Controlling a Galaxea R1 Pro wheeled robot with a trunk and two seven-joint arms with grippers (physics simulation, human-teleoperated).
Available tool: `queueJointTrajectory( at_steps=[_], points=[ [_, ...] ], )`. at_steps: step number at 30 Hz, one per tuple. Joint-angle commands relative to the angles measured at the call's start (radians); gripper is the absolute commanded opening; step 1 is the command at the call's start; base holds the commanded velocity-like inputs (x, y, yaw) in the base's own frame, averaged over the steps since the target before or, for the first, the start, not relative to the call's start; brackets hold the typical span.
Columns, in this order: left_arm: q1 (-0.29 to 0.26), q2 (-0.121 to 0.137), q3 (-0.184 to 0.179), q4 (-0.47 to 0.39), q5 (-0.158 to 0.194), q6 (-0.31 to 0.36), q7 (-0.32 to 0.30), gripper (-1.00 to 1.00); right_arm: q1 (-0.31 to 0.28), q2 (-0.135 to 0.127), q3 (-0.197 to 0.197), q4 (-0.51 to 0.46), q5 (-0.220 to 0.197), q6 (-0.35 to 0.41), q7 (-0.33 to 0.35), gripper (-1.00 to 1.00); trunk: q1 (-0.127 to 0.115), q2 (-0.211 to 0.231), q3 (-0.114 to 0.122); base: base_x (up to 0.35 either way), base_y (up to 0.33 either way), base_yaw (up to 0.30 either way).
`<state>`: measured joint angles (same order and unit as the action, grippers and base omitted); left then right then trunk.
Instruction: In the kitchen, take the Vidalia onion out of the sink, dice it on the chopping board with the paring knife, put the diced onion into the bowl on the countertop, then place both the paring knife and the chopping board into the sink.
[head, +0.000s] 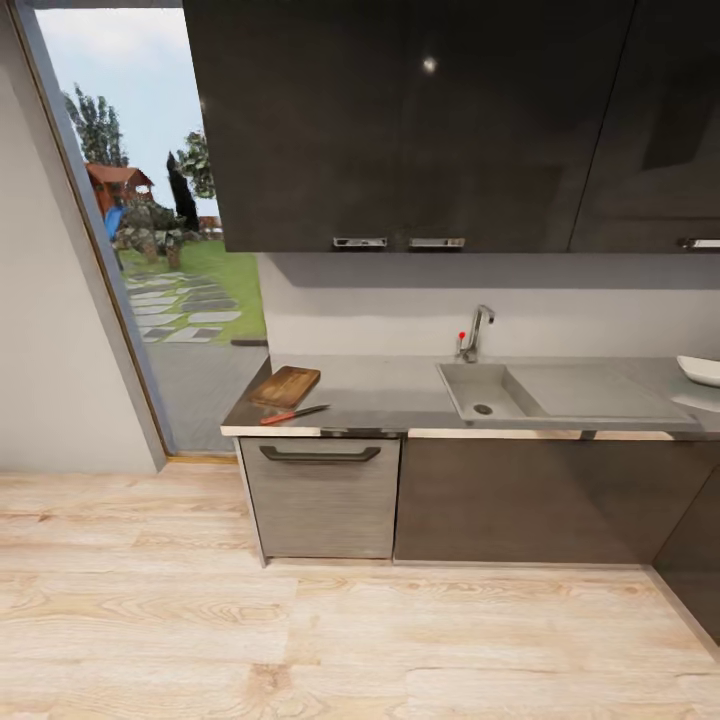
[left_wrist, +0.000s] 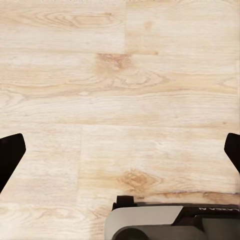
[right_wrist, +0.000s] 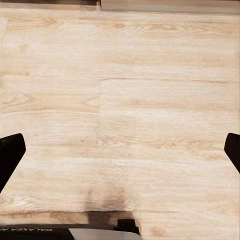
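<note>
Both hands, left hand (left_wrist: 120, 152) and right hand (right_wrist: 120, 152), hang open over floor; sink (head: 480, 390) seems empty, so the onion search may stall.

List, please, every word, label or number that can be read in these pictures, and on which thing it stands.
Pale lettering on the dark robot part in the left wrist view: upside down, cut off, partly readable as "LAXEA A".
Similar lettering on the dark strip in the right wrist view: partly readable as "GALAXEA A".
Kitchen cabinets, countertop, sink: no text.
</note>
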<state>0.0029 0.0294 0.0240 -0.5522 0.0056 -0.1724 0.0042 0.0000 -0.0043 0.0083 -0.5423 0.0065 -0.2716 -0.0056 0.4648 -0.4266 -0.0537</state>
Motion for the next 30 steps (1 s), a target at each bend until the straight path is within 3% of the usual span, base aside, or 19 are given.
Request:
queueJointTrajectory(
  at_steps=[1,4,30],
  points=[
    [0.0,0.0,0.001,-0.001,0.001,-0.001,0.0,1.0,0.0,0.0,0.001,0.0,0.0,-0.002,-0.001,1.0,-0.003,0.006,0.002,0.0,0.0,0.0],
    [0.0,0.0,0.001,0.0,0.001,-0.001,0.0,1.0,0.0,0.001,0.001,0.002,0.0,-0.002,-0.001,1.0,-0.015,0.027,0.011,0.0,0.0,0.0],
    [0.0,0.0,0.001,0.002,0.001,0.001,0.0,1.0,0.0,0.002,0.001,0.025,0.0,-0.001,-0.001,1.0,-0.015,0.027,0.011,0.0,0.0,0.0]
  ],
)
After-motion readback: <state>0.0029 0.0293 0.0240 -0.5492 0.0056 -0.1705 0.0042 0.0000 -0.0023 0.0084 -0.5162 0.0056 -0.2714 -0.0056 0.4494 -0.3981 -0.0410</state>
